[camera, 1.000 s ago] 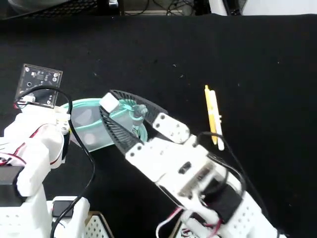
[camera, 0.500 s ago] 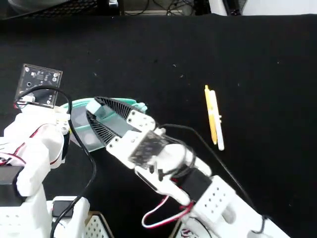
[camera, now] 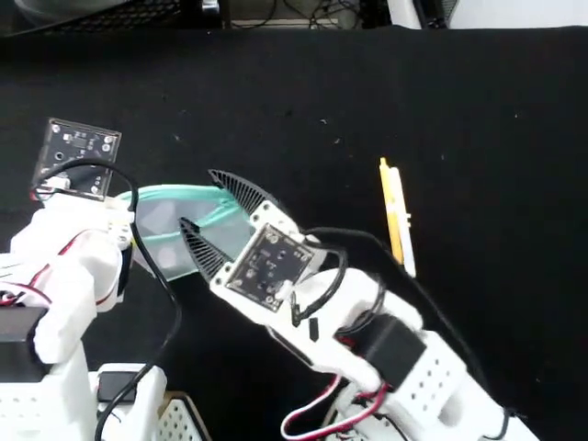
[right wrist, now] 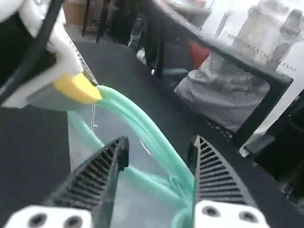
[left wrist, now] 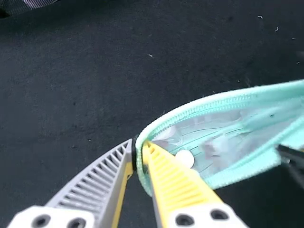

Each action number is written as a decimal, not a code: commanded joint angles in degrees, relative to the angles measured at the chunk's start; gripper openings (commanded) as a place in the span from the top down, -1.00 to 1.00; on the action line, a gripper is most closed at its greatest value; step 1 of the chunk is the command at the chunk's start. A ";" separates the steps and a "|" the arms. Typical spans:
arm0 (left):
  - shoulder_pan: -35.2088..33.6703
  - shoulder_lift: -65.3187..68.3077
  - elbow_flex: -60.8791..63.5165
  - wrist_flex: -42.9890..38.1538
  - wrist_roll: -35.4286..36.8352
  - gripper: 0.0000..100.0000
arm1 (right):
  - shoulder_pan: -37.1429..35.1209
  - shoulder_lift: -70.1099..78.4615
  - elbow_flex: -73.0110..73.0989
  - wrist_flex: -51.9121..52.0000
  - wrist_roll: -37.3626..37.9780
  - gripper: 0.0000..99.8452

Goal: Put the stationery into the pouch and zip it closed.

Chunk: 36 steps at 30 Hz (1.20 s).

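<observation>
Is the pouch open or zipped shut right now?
Open: the pouch gapes, its teal zipper edges bowed apart and the clear inside showing; the left gripper pinches one end.

We logged a black counter (camera: 478, 92) with a few pale specks (camera: 323, 120). A teal see-through pouch (camera: 165, 234) lay on its left part. Well apart on the right, a yellow pen (camera: 390, 197) and a white pen (camera: 407, 257) lay side by side, touching.

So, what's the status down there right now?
Left gripper shut on the pouch rim. Right gripper open astride its zipper edge. Yellow pen on the table, not yet in. Nothing blocking.
</observation>
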 commanded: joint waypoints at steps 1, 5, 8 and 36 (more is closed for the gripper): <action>-0.75 0.70 6.73 0.26 -0.26 0.93 | -0.35 0.48 -8.48 3.96 -0.18 0.63; -0.75 0.70 6.73 0.26 -0.26 0.93 | 0.26 0.22 -17.27 8.79 0.00 0.63; -0.75 0.70 6.73 0.26 -0.26 0.93 | 6.33 0.22 -24.40 14.33 0.18 0.63; -0.48 0.70 7.87 0.26 -0.35 0.93 | 53.63 66.68 -25.89 5.89 5.98 0.63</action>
